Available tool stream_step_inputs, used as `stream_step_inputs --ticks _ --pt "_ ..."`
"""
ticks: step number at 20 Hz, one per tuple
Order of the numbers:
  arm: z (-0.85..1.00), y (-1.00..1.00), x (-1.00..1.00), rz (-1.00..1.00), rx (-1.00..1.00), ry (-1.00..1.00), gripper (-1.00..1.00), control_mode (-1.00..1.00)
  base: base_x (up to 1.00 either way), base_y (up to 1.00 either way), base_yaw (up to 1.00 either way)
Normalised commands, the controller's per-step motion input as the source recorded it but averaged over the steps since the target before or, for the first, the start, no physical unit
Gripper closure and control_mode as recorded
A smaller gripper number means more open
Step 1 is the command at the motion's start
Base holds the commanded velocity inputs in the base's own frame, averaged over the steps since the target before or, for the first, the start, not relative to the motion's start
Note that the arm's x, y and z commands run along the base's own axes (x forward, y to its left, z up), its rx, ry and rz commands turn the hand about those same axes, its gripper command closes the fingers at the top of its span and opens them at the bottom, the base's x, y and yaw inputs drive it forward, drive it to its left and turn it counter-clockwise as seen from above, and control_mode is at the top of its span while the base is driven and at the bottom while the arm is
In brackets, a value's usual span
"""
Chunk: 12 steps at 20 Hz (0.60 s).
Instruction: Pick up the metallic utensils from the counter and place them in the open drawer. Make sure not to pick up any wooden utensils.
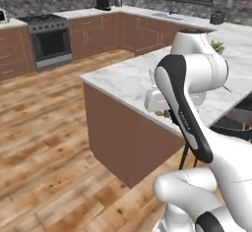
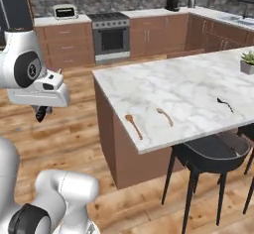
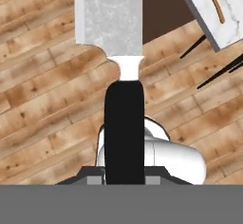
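While my hand (image 3: 124, 171) grips the knife (image 3: 121, 66) by its black handle, it hangs off the tabletop, above the wooden floor.
I see two wooden spoons (image 2: 134, 126) near the tabletop's (image 2: 188, 87) front edge, and a dark utensil (image 2: 224, 104) toward its right edge.

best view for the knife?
Hand view: the knife runs up the middle, grey blade and black handle, held in the claw. Right base view gives just a dark tip under the hand. Left base view hides it.
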Motion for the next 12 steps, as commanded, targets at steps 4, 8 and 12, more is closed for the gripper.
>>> stream_step_inputs --ticks 4,8,12 --pt "0.00 0.00 0.00 0.00 0.00 0.00 1.00 1.00 0.81 0.91 -0.65" --pt "0.00 0.00 0.00 0.00 0.00 0.00 1.00 1.00 0.51 0.94 -0.64" --pt "0.00 0.00 0.00 0.00 0.00 0.00 1.00 1.00 0.08 0.97 -0.62"
